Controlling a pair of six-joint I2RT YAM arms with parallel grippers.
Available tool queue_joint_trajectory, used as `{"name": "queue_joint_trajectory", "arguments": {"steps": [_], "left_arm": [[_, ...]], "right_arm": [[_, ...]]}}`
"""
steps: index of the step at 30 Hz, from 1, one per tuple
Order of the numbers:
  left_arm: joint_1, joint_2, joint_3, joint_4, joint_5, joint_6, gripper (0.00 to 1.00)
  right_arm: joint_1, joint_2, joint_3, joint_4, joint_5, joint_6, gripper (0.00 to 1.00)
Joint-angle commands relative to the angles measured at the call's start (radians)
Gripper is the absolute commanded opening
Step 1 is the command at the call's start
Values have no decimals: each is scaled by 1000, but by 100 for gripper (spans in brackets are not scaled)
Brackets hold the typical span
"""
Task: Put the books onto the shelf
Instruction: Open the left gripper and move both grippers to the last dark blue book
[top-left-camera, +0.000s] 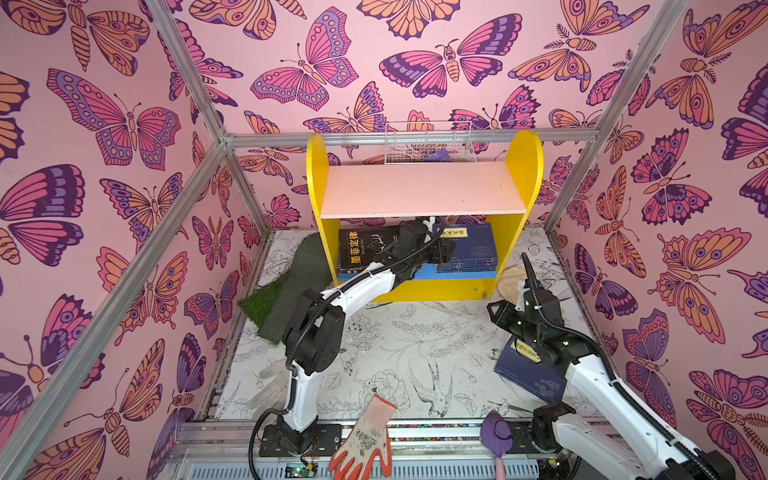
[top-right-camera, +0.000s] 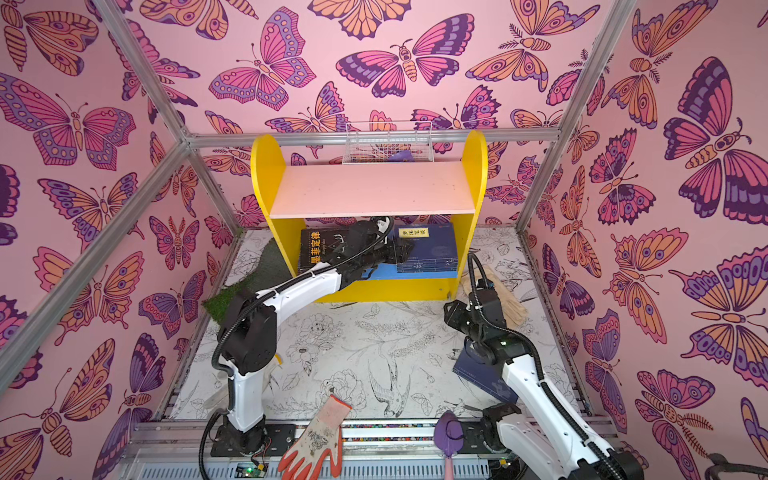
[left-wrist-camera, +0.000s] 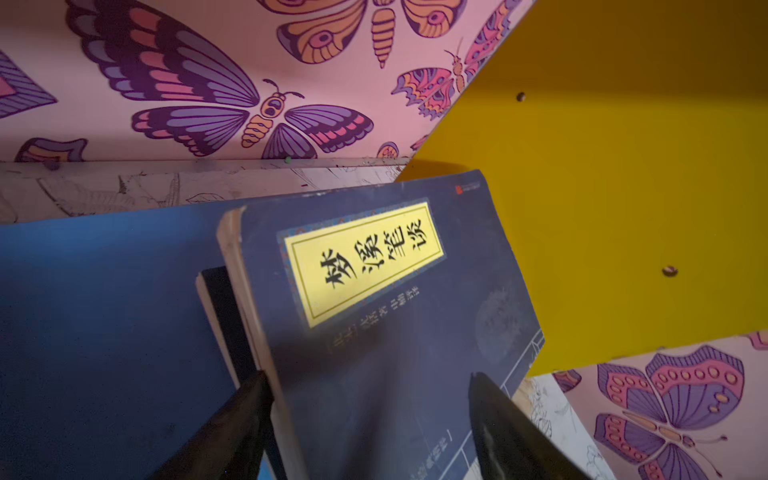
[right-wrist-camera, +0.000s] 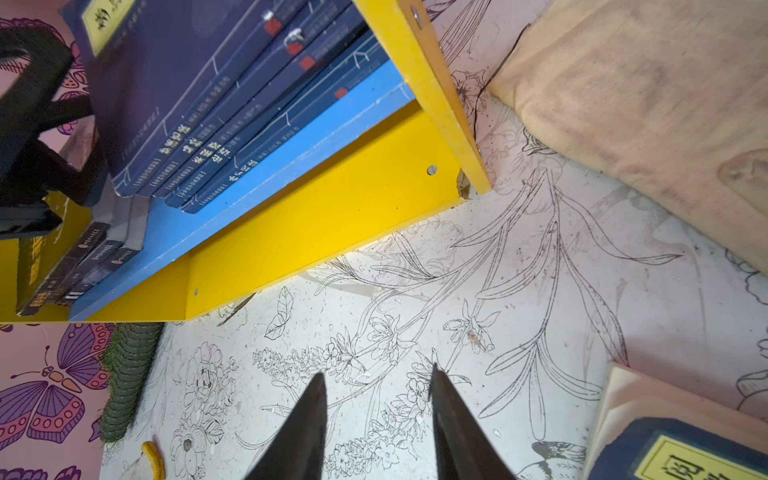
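The shelf stands at the back, with yellow sides, a bare pink upper board and a blue lower board. On the lower board lie a dark stack of books and a navy stack with a yellow label. My left gripper reaches into the lower tier. It is open, and its fingers straddle the near end of the top navy book. My right gripper hovers open over the floral table with nothing in it. Another navy book lies beneath the right arm.
A white wire basket sits behind the shelf top. A green turf mat lies left of the shelf and a beige glove right of it. An orange-and-white glove and a purple trowel lie at the front edge.
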Motion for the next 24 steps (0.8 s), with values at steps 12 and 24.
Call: {"name": "queue_joint_trajectory", "arguments": {"steps": [12,24], "left_arm": [[-42,-155,-106,-44,-237,68,100],[-170,-376,-401,-54,-109,147,100]], "right_arm": [[-132,-47,22,-375,329,147,93],[-358,-30,-117,-521,456,268,99]]}}
